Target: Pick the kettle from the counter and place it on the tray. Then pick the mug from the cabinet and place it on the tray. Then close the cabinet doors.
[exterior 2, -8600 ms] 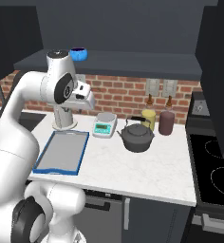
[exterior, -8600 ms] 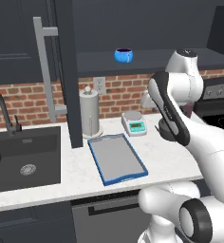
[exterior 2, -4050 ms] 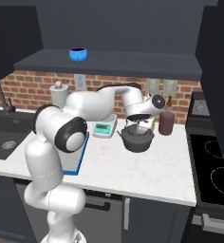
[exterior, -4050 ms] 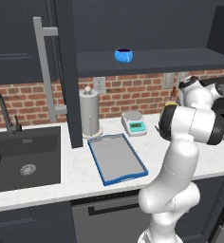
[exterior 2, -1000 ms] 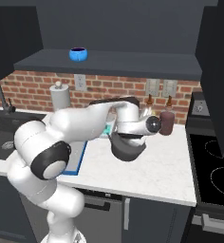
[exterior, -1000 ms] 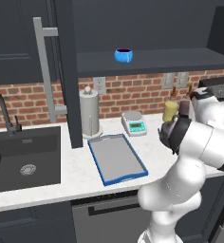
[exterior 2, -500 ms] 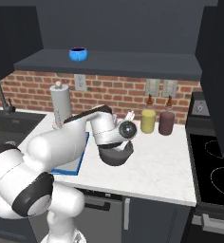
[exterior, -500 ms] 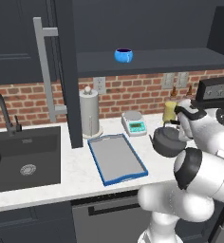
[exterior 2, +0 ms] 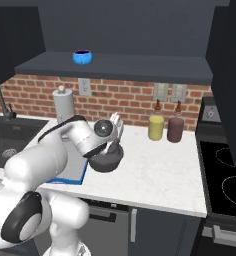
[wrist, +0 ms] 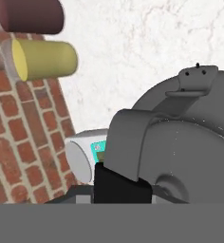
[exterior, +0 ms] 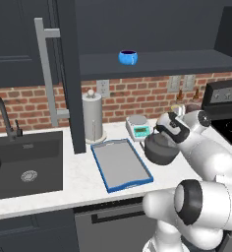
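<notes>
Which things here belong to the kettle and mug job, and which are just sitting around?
Job: kettle in the gripper, tray, mug, cabinet door.
Bystanders: paper-towel roll, kitchen scale, yellow jar, maroon jar, sink.

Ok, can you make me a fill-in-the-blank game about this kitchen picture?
1. The robot's jaws are shut on the handle of the ____.
2. The blue mug sits up in the open ____.
3. The tray has a bright ____ rim.
4. The kettle hangs beside the tray, not yet ____ it.

Missing words: kettle; cabinet; blue; on
</notes>
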